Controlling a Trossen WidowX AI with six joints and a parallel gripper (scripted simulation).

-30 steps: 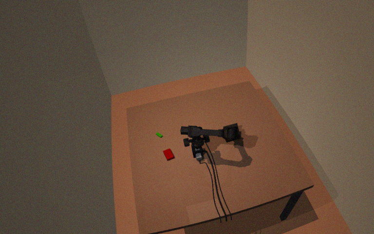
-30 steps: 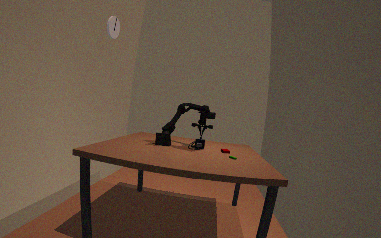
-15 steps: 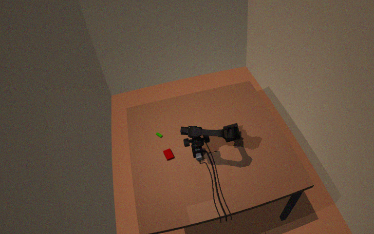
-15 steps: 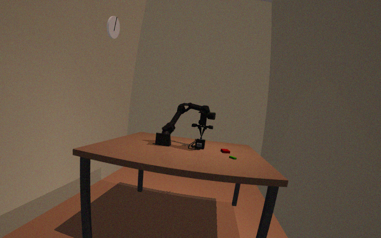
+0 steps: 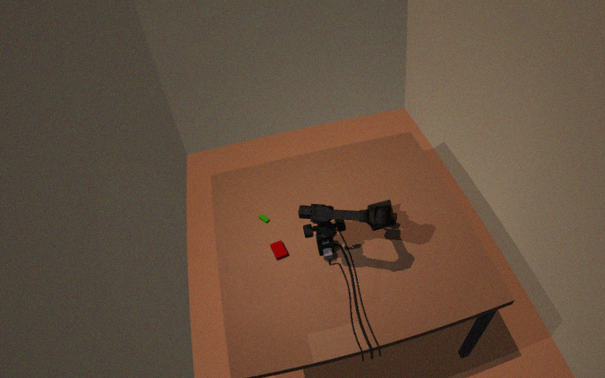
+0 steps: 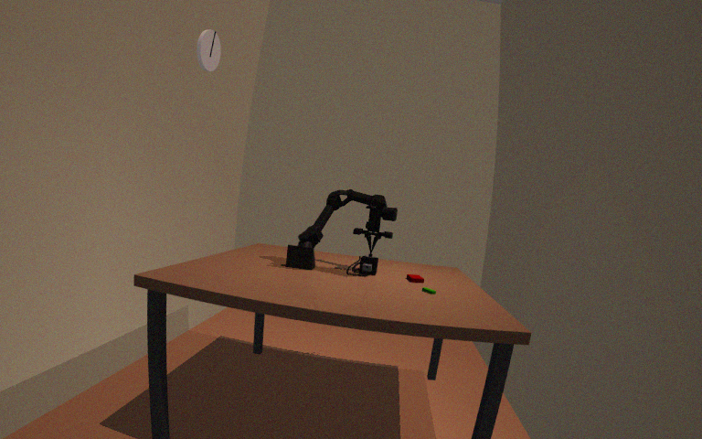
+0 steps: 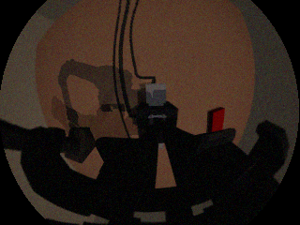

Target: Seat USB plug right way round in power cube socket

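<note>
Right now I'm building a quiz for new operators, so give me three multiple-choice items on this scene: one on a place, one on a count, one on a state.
1. Where does the gripper stand?
A. Over the power cube
B. Over the red block
C. Beside the table edge

2. How many cables run off the table edge?
A. One
B. Three
C. Five

3. What is the gripper's state?
A. Wide open
B. Shut on nothing
C. Shut on the USB plug

Answers:
1 A: the exterior view shows it pointing down onto the power cube.
2 B: the top view shows three cables.
3 C: its fingers meet at the USB plug atop the cube.
</note>
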